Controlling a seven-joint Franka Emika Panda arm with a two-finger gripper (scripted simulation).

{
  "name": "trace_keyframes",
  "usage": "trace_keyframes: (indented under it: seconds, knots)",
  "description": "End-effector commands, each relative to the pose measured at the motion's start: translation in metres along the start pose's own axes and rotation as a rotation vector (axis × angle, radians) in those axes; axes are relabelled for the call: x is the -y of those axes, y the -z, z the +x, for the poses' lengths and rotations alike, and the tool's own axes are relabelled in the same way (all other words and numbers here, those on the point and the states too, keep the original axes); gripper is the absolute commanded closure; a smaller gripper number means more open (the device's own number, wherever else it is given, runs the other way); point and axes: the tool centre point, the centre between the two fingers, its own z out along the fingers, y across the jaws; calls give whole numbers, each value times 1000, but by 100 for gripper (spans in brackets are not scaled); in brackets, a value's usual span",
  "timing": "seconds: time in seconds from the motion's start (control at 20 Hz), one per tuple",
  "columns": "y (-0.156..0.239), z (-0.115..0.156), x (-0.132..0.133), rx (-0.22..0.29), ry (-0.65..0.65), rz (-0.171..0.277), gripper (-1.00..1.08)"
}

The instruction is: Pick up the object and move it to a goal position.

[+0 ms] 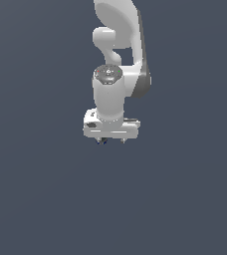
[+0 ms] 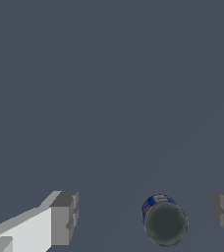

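Wrist view shows the gripper (image 2: 146,216) wide open, with the can (image 2: 165,222) upright between its fingers (image 2: 64,219), toward the 3 o'clock one; it seems light, rigid, smooth, so grip its curved side

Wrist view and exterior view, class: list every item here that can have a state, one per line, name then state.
gripper: open, fingers spread wide, holding nothing.
can: upright on the surface, dark top facing the wrist camera, between the two fingers but nearer one, touching neither.
arm: folded over the scene, wrist pointing straight down.
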Motion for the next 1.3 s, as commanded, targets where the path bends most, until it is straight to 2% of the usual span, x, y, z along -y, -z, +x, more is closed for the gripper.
trace_keyframes:
  seconds: [0.0,0.4,0.75,1.25]
  knots:
    - [0,0,0,0,0,0,-92]
    - [15,8,2,-33,-14,12,-92]
    - [16,9,2,-34,-14,12,-92]
    - [-11,-12,-12,-19,-107,10,-92]
